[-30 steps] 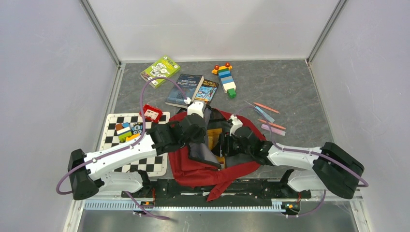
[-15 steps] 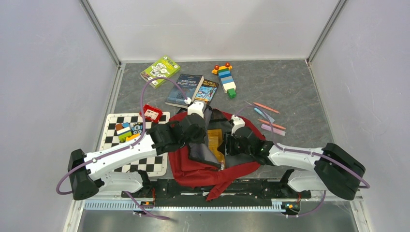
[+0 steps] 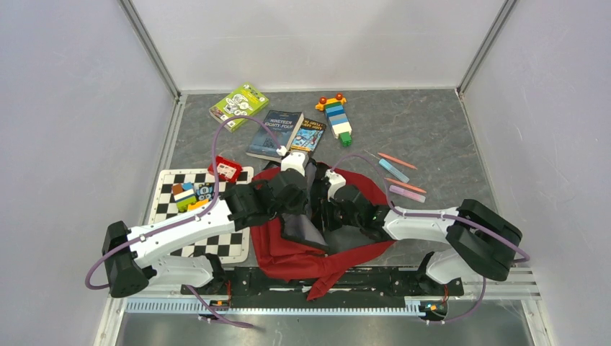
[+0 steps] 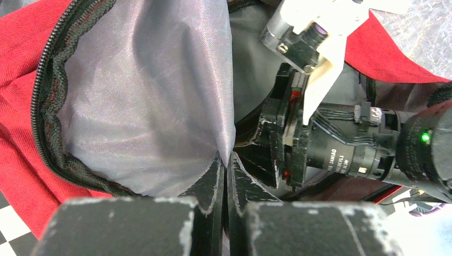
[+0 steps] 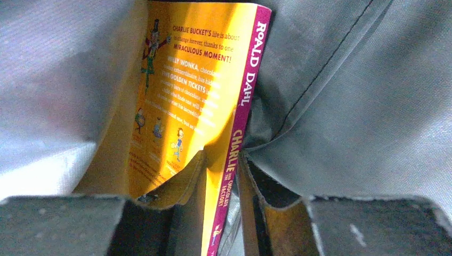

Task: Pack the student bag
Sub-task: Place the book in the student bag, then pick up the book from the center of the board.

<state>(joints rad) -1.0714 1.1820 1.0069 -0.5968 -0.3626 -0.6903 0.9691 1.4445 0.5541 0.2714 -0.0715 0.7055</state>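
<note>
The dark-red backpack [image 3: 288,252] lies open on the table [image 3: 432,122] at the near edge, between the two arms, its left side just beside a chessboard [image 3: 230,249]. The left claw [image 4: 226,160] is pinched together on the edge of the bag's grey lining [image 4: 149,106] and holds that flap up, so that the black zipper [image 4: 45,106] curves around the mouth of the bag. The right arm's wrist [image 4: 341,149] reaches into the opening just beside it. Inside, the right claw [image 5: 221,170] has a finger on each side of the pink spine of a yellow Roald Dahl paperback, Charlie and the Chocolate Factory [image 5: 181,96], which stands on edge against the lining with its back cover towards the camera. The fingers sit close to the spine, but I cannot tell whether they press on it. On the chessboard rests a small pile of coloured toy bricks [image 3: 186,196], and a small red box [image 3: 227,170] sits at the board's far corner. Farther back on the table lie a green box [image 3: 239,105], a dark paperback [image 3: 275,133] with a blue one [image 3: 310,135] touching it, and a long figure built of coloured blocks [image 3: 336,119]. To the right of the bag, a few thin coloured pens [image 3: 396,169] lie scattered.
</note>
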